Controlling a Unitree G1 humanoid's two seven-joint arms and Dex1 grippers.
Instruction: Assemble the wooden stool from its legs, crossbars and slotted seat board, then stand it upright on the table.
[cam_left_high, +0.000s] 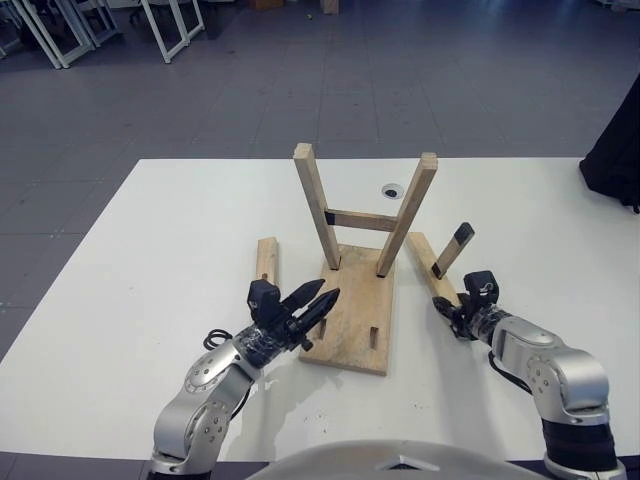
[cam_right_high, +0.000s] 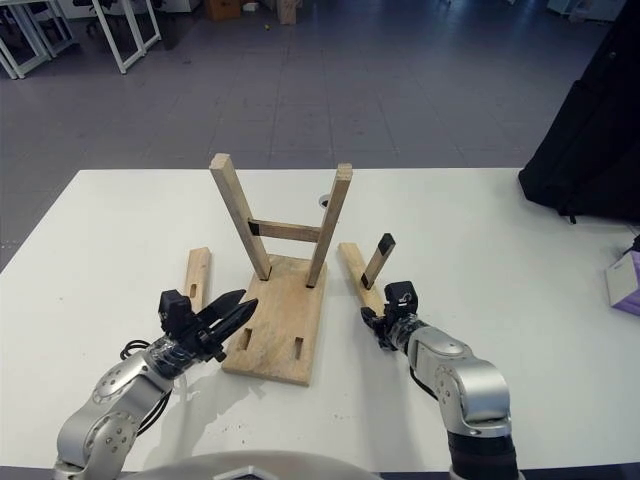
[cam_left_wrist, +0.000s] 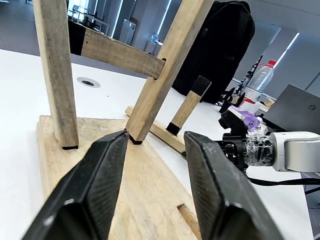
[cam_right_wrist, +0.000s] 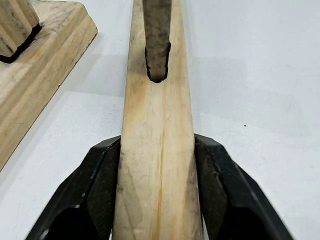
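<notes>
Right pincer clamped on loose leg lying right of board, probably to lift it for fitting. Left pincer open at board's left edge, likely to steady it.

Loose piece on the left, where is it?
Left eye view: the loose piece lies on the table, left of the seat board, beyond the left gripper.

no legible text, labels or signs
</notes>
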